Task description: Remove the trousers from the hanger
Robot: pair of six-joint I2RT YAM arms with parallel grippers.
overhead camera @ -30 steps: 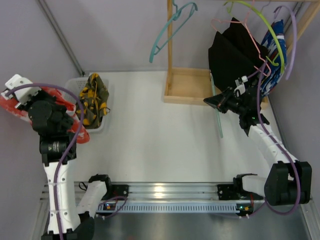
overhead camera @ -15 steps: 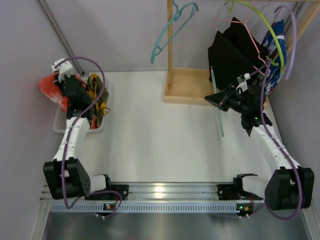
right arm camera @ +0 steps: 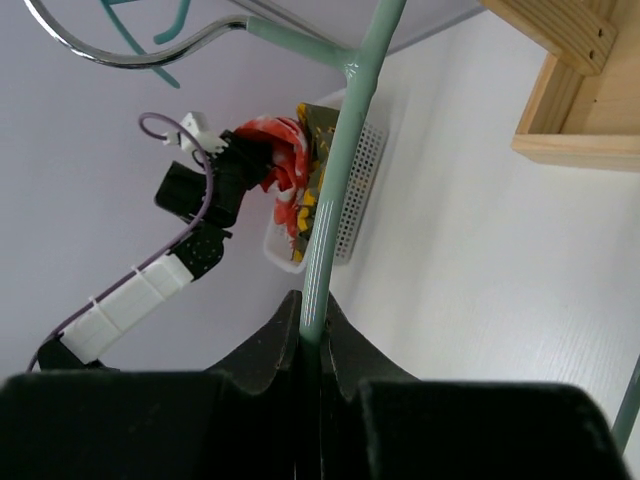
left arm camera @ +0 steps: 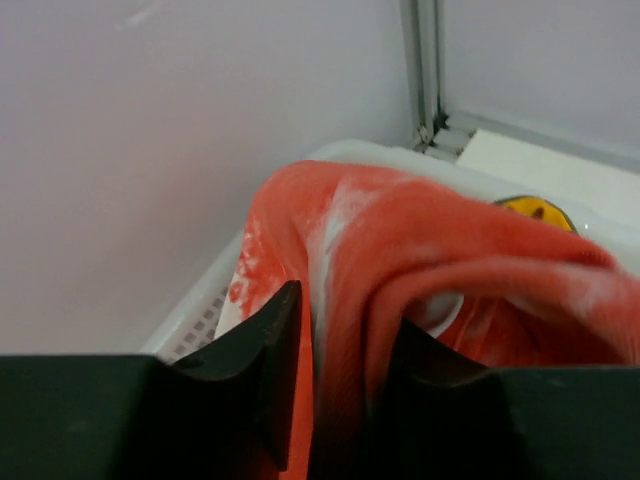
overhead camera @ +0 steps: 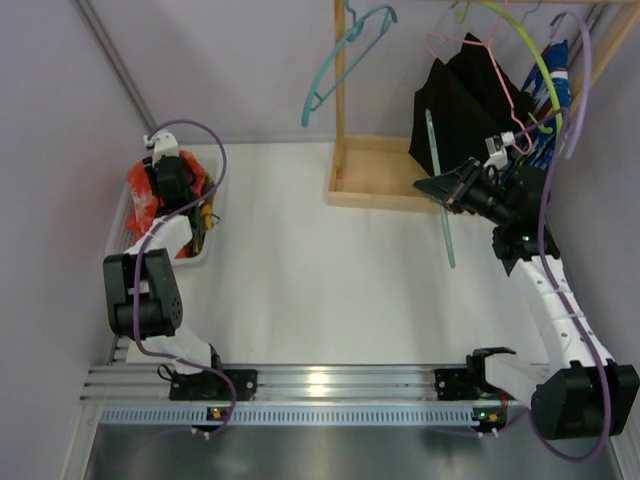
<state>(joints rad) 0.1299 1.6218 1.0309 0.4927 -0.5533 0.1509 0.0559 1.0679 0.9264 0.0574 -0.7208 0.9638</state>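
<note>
Two of the three trousers lie in the white basket (right arm camera: pixel 362 185) at the far left corner of the worktop (overhead camera: pixel 320 280). The red trousers (overhead camera: pixel 140 200), red-orange with white marks, are heaped on the basket's left side. The camouflage trousers (right arm camera: pixel 318 122) lie beside them on the right and are mostly covered.

The left arm reaches over the basket, and the left claw (left arm camera: pixel 345 320) is down in the red cloth. In the left wrist view its two dark fingers stand a little apart, with a fold of the red trousers filling the gap and touching both. The pictures do not show whether the fingers pinch the fold or merely lie about it.

The black trousers (overhead camera: pixel 460 110) hang at the wooden rack (overhead camera: pixel 340 110) near the far right corner, among several coloured wire hangers. They are well apart from the basket.

The right claw (right arm camera: pixel 312 320) is raised above the worktop just in front of the black trousers. It is clamped tight on one shoulder of a pale green hanger (right arm camera: pixel 331 200). The shoulder runs through the fingers, and one end slants down toward the middle of the worktop. No cloth shows on this hanger.
</note>
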